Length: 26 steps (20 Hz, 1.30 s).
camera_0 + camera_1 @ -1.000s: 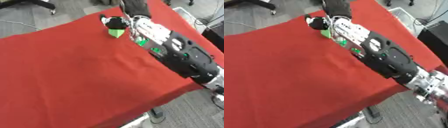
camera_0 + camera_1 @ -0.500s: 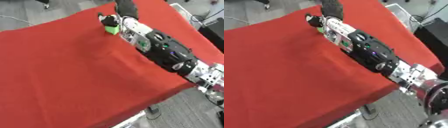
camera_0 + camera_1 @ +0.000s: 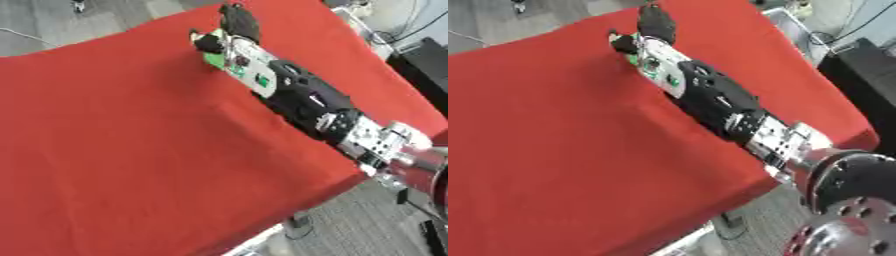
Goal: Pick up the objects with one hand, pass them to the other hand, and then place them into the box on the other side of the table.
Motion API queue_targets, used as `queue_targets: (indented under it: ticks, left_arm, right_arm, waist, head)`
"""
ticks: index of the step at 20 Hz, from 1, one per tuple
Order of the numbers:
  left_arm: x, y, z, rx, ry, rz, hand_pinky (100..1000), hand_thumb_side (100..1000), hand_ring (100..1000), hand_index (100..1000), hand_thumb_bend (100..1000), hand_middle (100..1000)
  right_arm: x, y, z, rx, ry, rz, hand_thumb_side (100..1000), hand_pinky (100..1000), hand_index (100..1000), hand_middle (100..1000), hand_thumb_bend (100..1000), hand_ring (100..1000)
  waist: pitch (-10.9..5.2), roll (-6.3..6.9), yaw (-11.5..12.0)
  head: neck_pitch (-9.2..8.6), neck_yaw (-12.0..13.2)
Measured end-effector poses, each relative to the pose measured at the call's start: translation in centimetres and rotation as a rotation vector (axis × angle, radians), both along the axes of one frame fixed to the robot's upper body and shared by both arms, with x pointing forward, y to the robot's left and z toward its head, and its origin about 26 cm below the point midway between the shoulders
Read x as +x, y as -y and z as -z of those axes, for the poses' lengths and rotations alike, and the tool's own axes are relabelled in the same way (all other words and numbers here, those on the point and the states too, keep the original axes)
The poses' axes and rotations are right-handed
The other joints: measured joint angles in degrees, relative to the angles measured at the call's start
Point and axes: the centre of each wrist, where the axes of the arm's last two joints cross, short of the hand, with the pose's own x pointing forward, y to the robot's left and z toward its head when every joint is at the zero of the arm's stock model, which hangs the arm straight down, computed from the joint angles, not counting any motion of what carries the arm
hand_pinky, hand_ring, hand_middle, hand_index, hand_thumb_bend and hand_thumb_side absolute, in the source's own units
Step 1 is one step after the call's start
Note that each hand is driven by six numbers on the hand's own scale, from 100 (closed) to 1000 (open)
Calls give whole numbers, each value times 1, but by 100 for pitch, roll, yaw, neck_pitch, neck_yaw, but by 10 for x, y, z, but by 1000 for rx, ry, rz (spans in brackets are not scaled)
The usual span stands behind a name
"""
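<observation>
Reaching farther since a second ago, the right arm now lies stretched long across the cloth, and far more of it shows, down to its silver joints at the lower right; the whole scene has also slid within the picture, which is the camera tilting and no shift of the cloth. Nearest, at the bottom, sits the front edge of the bench draped in a red cloth, its corner hanging over grey floor. Above that edge, from the lower right, comes the black and silver right arm, running diagonally up and to the left over the cloth, with a white panel carrying small green lights along its forearm. At the far end of the arm, near the back edge of the bench, is the right hand, black, its fingers curved downward toward the cloth, the thumb out on the left side. Just beside the wrist and under the thumb lies a small bright green block, touching the cloth; whether the fingers actually grip it I cannot tell, since the hand covers part of it.
</observation>
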Motion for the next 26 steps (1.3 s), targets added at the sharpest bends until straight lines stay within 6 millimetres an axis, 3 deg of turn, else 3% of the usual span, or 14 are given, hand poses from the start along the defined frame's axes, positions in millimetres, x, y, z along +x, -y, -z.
queue_targets:
  ticks: [4,10,14,17,19,20,22,26]
  left_arm:
    - [-1,0,0,1,1,0,779,654,671,898,640,689]
    - [-3,-1,5,3,-9,-4,779,654,671,900,637,690]
    - [-4,-2,5,6,-10,-3,779,655,671,900,635,690]
    - [-4,-2,6,8,-13,-2,779,657,671,900,633,690]
    - [-4,-2,6,9,-14,-1,779,657,671,900,632,690]
    - [-4,-2,6,10,-15,0,779,657,670,900,630,689]
    - [-5,-2,6,13,-17,1,778,659,669,899,628,688]
    - [-7,-8,12,24,-44,-11,778,670,665,899,616,686]
  right_arm:
    - [0,3,4,36,10,-18,656,100,852,739,388,700]
    - [-2,20,27,99,-25,3,661,100,847,729,389,710]
    - [-3,24,34,145,-28,3,619,100,774,629,376,697]
    - [-3,24,34,169,-12,-12,429,100,566,496,247,646]
    - [-3,22,34,184,2,-29,230,100,452,423,100,609]
    - [-3,20,34,191,8,-42,150,100,410,394,100,594]
    - [-3,12,34,200,19,-81,100,100,373,361,100,574]
    - [-7,-17,37,168,38,-194,100,100,389,376,100,592]
  waist:
    - [0,-3,-3]
    - [0,-7,-9]
    - [0,-11,-12]
    - [-2,-23,-36]
    - [-6,-37,-40]
    - [-8,-43,-47]
    - [-18,-54,-85]
    - [-123,-124,-221]
  head:
    - [0,-15]
    - [-11,-26]
    - [-26,-38]
    - [-42,-56]
    - [-42,-64]
    - [-42,-69]
    - [-40,-69]
    - [37,62]
